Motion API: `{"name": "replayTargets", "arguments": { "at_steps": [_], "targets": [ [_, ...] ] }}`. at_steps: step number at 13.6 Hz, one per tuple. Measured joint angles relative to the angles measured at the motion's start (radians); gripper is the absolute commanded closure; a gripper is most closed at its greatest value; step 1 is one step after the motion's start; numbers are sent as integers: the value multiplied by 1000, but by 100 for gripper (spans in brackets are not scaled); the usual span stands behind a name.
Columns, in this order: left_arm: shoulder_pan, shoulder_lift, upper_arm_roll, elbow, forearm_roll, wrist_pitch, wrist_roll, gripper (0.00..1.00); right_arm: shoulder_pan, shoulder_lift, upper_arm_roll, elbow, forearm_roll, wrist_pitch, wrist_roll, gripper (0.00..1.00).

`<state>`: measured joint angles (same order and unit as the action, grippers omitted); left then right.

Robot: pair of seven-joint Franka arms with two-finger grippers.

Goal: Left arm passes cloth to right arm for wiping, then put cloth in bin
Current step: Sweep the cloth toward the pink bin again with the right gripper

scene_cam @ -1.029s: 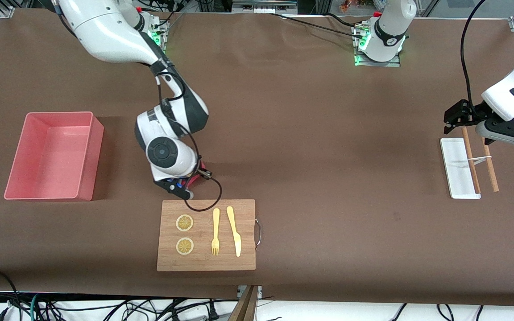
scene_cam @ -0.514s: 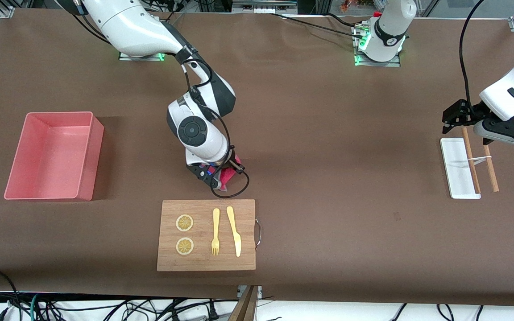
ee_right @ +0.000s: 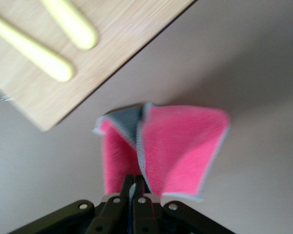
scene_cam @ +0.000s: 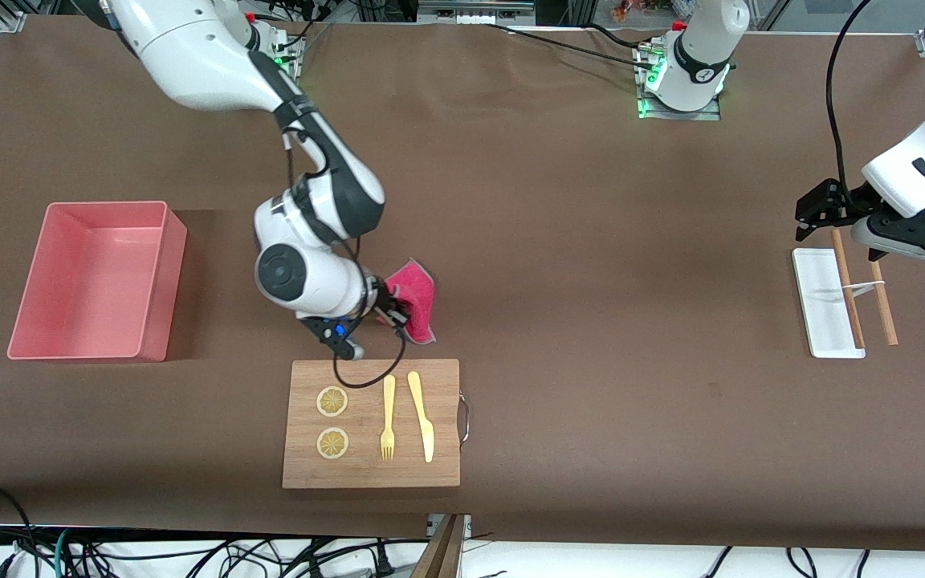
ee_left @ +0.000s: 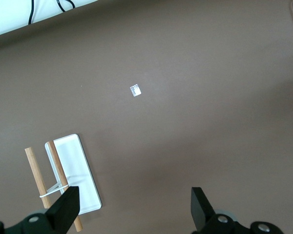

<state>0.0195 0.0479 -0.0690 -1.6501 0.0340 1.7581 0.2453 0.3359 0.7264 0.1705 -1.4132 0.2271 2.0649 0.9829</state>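
Right gripper (scene_cam: pixel 382 311) pinches the cloth (scene_cam: pixel 414 305) tight, hanging above the table just beside the wooden board (scene_cam: pixel 372 466); left gripper (scene_cam: pixel 838 233) waits, jaws wide and empty, over the white tray (scene_cam: pixel 820 309).

- Cloth (scene_cam: pixel 416 301): magenta-pink, thin grey edging, dark grey reverse showing at a fold.
- Bin (scene_cam: pixel 153 277): salmon pink, plain walls.
- Board (scene_cam: pixel 446 449): light wood grain.
- Fork (scene_cam: pixel 388 417) and knife (scene_cam: pixel 421 415): pale yellow.
- Two slices (scene_cam: pixel 332 401): yellow, with a wheel pattern of segments.
- Tray (scene_cam: pixel 820 305): white.
- Two sticks (scene_cam: pixel 848 291): reddish-brown wood.
- Table (scene_cam: pixel 591 241): brown cover, one small white speck.
- Arms (scene_cam: pixel 213 64): white shells, black joints and grippers.
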Motion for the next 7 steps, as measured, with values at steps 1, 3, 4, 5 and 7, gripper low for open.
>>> {"name": "replayTargets", "arguments": {
  "at_steps": [1,3,4,5,7],
  "targets": [
    [0,0,0,0,0,0,0,0,-27,0,-6,0,0,-52,-61,100],
    [0,0,0,0,0,0,0,0,-58,1,-65,-1,0,-167,-206,100],
    [0,0,0,0,0,0,0,0,-65,2,-107,-2,0,-218,-284,100],
    [0,0,0,0,0,0,0,0,-69,2,-151,-5,0,-257,-357,100],
    [0,0,0,0,0,0,0,0,-73,3,-226,-20,0,-305,-485,100]
  ]
}}
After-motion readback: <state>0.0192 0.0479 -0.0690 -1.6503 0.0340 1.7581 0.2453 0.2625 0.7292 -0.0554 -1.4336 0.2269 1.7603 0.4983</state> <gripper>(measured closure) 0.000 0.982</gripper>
